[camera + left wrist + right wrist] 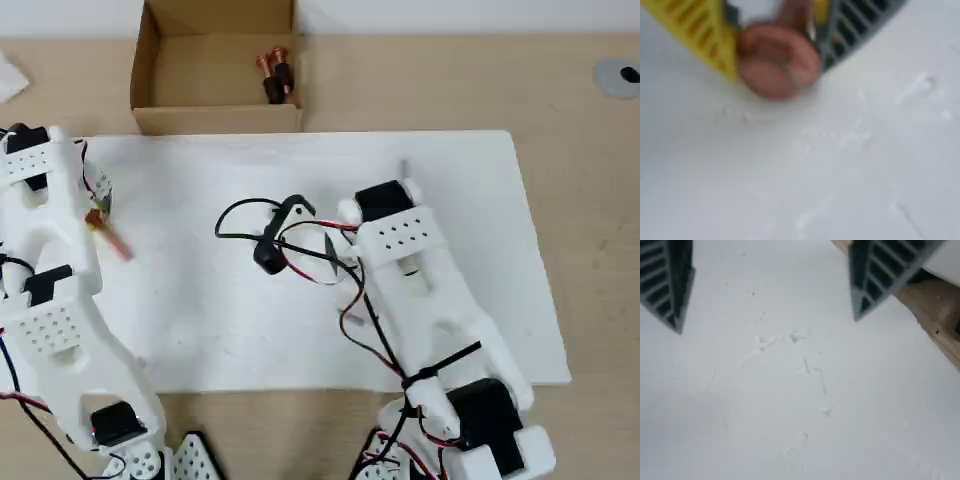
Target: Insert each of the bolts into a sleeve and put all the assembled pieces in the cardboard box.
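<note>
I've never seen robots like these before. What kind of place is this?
Probably a hobby or lab workbench: two white robot arms with loose wires sit at a wooden table, over a white board, beside a cardboard box.

My left gripper [780, 57] has ribbed fingers [695, 25], one yellow, one grey; the bolt [777, 65] is copper-pink. My right gripper [767, 317] has ribbed grey fingers [665, 280]. The sheet [450, 180] is white, the table [580, 200] tan, the cardboard box [145, 60] brown.
</note>
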Available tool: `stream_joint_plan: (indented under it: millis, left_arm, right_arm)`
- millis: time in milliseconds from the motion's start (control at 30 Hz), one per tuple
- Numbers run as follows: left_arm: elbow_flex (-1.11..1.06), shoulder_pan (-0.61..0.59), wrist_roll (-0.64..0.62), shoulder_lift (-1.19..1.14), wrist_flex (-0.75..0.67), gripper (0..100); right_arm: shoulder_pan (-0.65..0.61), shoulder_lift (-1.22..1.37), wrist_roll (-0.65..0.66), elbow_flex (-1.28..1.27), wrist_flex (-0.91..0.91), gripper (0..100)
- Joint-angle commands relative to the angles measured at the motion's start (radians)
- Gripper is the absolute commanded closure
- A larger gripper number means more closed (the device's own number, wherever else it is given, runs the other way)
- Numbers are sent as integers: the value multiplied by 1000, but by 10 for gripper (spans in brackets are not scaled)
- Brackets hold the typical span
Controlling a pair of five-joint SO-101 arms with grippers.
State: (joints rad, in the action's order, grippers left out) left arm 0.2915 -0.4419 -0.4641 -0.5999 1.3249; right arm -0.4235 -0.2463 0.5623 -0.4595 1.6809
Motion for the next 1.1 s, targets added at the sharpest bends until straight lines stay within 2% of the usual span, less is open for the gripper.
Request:
stream_joint_plan:
  millis: [0, 100, 267, 400, 533, 700, 900, 1067]
  left_arm:
    - [15, 5, -3, -22, 37, 995]
    - [69, 3, 0, 8, 129, 994]
    - [101, 14, 41, 81, 181, 994]
    - [86, 48, 120, 145, 187, 994]
    - [77, 48, 137, 202, 184, 994]
    - [80, 71, 308, 243, 180, 994]
    - [74, 107, 559, 254, 186, 994]
    - [75, 112, 597, 254, 184, 993]
  right_arm:
    - [-8, -42, -35, 4, -14, 744]
    - [41, -39, -206, 42, -43, 744]
    - [160, -38, -440, 99, -110, 744]
    - [231, -38, -537, 127, -193, 744]
    - [234, -38, -624, 127, -321, 744]
    - [234, -36, -789, 125, -535, 745]
    - [236, -27, -856, 28, -804, 745]
    - [209, 42, -856, -22, -841, 745]
